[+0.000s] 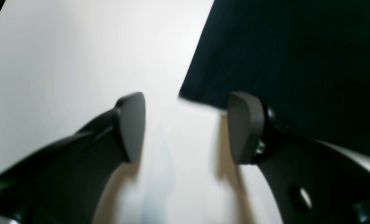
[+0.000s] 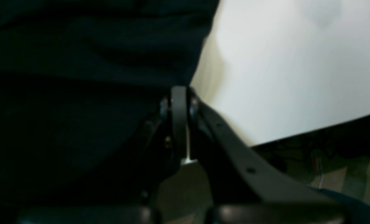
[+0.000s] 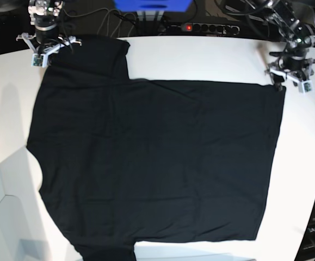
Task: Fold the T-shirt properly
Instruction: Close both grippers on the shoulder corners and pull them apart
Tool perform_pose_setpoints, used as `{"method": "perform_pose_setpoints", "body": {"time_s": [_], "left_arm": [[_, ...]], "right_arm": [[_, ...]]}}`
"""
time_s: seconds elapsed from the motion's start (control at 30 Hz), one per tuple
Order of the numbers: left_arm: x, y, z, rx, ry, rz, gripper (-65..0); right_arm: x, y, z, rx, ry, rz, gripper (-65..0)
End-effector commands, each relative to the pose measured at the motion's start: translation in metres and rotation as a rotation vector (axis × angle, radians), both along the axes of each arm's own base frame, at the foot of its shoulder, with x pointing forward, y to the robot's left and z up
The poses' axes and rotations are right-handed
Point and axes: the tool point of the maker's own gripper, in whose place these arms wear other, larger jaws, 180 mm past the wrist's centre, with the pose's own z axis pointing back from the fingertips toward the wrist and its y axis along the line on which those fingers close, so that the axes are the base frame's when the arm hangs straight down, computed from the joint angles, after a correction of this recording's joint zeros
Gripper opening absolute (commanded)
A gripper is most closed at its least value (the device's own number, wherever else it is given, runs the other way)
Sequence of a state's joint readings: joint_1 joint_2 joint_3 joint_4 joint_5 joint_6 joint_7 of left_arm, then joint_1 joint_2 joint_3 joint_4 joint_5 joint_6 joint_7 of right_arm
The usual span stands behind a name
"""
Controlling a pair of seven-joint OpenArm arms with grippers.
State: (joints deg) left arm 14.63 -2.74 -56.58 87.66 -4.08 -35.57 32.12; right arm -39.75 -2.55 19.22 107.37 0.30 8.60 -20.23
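The black T-shirt (image 3: 157, 163) lies spread flat, plain side up, over most of the white table (image 3: 201, 54). My right gripper (image 3: 44, 51) is at the back left sleeve corner. In the right wrist view its jaws (image 2: 179, 93) are pressed together at the edge of the T-shirt (image 2: 79, 62). My left gripper (image 3: 288, 76) hovers at the back right corner. In the left wrist view it stands open (image 1: 188, 124), with the corner of the T-shirt (image 1: 281, 46) just ahead of its right finger (image 1: 245, 127) and bare table between the pads.
A power strip (image 3: 201, 27) and a blue box (image 3: 152, 5) sit behind the table's far edge. The table edge (image 2: 297, 133) runs close to my right gripper, with floor beyond it. A white panel (image 3: 10, 217) lies at the front left.
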Motion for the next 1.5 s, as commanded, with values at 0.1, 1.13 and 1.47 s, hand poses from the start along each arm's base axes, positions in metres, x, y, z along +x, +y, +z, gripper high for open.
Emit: {"method": "perform_pose_setpoints", "body": {"time_s": [0.1,1.13,1.47], "left_arm": [[0.012,0.01,0.006,0.048,-0.003,-0.003,-24.7],[0.009,0.009,0.017,0.087,-0.001,-0.023,-65.0],[-0.006,-0.009,0.06,0.093,-0.118,-0.061,-65.0]], "right_arm": [[0.004,0.0,0.008,-0.01,-0.029,0.015,-65.0],[0.016,-0.003,0.029,-0.036,-0.089,0.024,-65.0],[0.021,-0.016,0.049,-0.079,-0.135,0.004,-65.0]]}}
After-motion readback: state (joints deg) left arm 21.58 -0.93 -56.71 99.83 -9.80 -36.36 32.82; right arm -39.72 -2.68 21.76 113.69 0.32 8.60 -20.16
